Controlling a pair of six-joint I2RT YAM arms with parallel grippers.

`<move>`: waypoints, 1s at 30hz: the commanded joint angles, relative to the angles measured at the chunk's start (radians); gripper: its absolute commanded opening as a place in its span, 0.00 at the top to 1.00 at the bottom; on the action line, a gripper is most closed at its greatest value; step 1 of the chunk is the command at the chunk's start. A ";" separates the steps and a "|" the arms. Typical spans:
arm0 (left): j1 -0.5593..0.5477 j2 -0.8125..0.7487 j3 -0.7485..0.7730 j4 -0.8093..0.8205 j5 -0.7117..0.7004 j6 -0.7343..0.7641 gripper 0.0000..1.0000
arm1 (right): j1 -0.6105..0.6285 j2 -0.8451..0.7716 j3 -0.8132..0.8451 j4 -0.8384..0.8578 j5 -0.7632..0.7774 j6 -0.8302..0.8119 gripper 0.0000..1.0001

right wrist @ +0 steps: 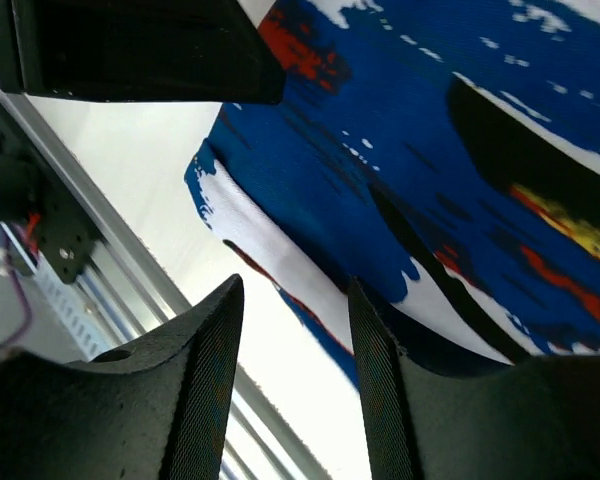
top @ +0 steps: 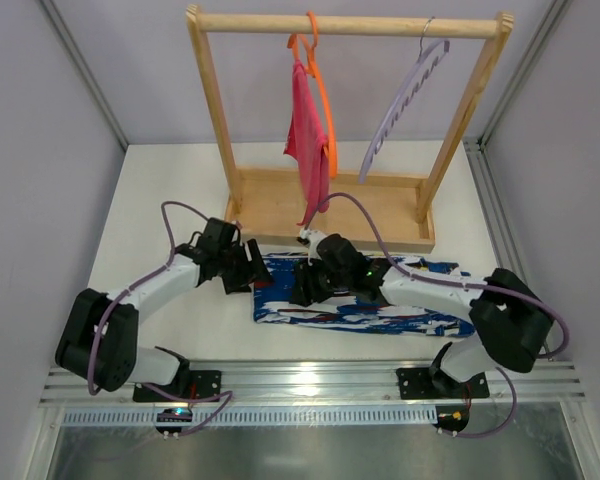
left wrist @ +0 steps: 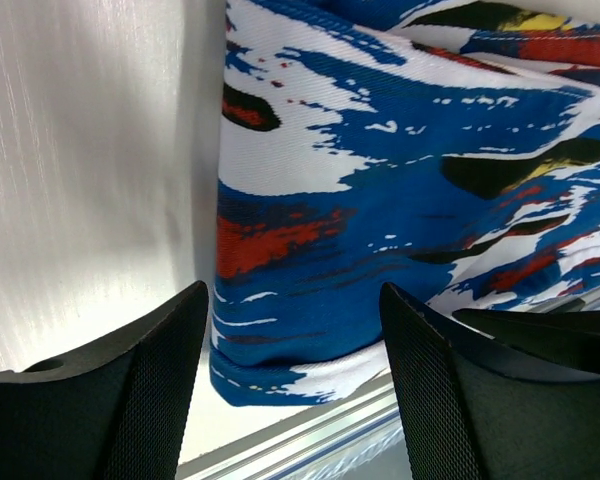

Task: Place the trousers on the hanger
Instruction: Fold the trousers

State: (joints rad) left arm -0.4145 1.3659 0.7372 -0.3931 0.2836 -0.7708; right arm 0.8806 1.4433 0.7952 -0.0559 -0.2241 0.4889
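Printed trousers (top: 360, 312) lay flat on the near part of the white table (top: 160, 200), lilac hanger (top: 405, 100) hung far right on the wooden rack (top: 350, 22), left gripper (left wrist: 292, 295) released, fingers spread at the cloth's left end, right gripper (right wrist: 295, 285) likewise released, holding nothing, over the cloth

The white table (top: 150, 200) carries the trousers (top: 360, 318), spread flat — and a wooden rack (top: 270, 205) behind them.
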 commanded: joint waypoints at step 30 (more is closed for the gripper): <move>0.042 0.144 0.007 0.051 0.026 0.022 0.49 | 0.185 0.141 -0.002 0.169 -0.015 -0.270 0.55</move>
State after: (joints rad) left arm -0.3786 1.5002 0.7376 -0.3744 0.2993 -0.7509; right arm 1.0576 1.6272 0.8215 0.0803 -0.2955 0.2070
